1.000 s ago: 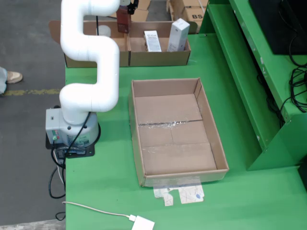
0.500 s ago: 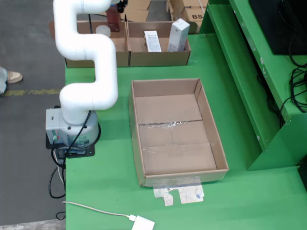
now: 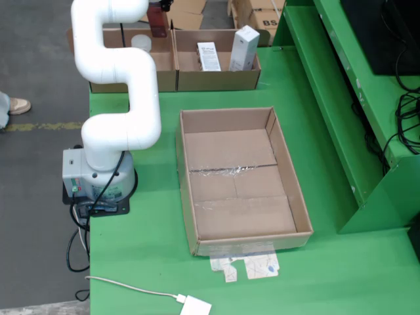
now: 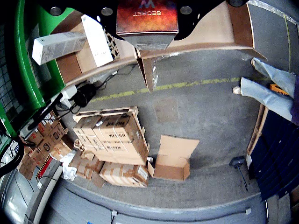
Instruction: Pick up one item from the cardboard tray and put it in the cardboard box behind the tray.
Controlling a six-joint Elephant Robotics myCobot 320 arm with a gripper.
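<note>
Overhead, the white arm [image 3: 121, 85] reaches back over the left box [image 3: 125, 59] at the far table edge. The gripper [image 3: 157, 16] sits at the frame's top, a dark red carton [image 3: 157, 25] hanging beneath it. The wrist view shows that carton [image 4: 147, 18] filling the space between the black gripper parts, so the jaws look pinched on it, though the contact itself is hidden.

The tray [image 3: 239, 180] in the table's middle is empty. The right box [image 3: 216, 62] behind it holds two white cartons [image 3: 244, 47], one upright, one leaning. A pale round item [image 3: 140, 43] lies in the left box.

Judgement: pick done, carry about finished; the placing step is in hand. Height above the box floor cannot be told.

Next move calls for lowering the carton inside the box walls, clear of the round item, then spreading the jaws and lifting straight out.
</note>
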